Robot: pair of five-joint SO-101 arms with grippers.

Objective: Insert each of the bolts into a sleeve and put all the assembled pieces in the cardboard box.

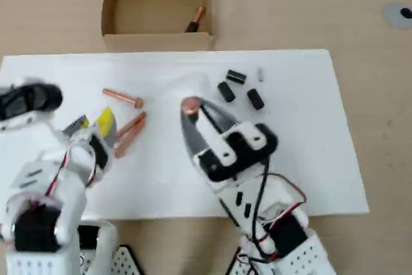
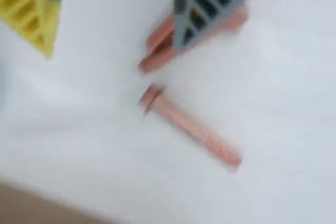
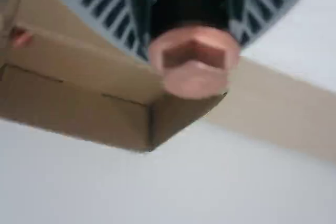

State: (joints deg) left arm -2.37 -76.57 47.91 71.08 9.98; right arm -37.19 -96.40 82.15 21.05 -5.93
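Item, sleeved bolt [image 3: 194, 69]: copper hex head facing outward, black sleeve over the shank, clamped between the fingers of the right gripper [image 1: 191, 111], which is closed around it; held above the middle of the white sheet [image 1: 309, 159], head [image 1: 190, 105] pointing toward the cardboard box [image 1: 116, 11]. Cardboard box: top flaps up, standing on the wooden table [image 1: 360, 24] just beyond the far edge of the sheet; one assembled piece [image 1: 195, 19] lies inside by its right wall, copper end up, black end down. Loose black sleeves [image 1: 226, 91], three: grouped on the sheet to the right of the held bolt, apart from one another. Single bolt [image 2: 189, 129]: bare copper, lying flat on the sheet left of centre, well apart from the sleeves. Pair of bolts [image 2: 168, 45]: bare copper, lying side by side and touching, near the single bolt. Left gripper [image 2: 113, 48]: yellow finger [image 2: 31, 9] and grey finger [image 2: 210, 3] spread wide, nothing between them, poised over the sheet with the grey finger above the pair of bolts
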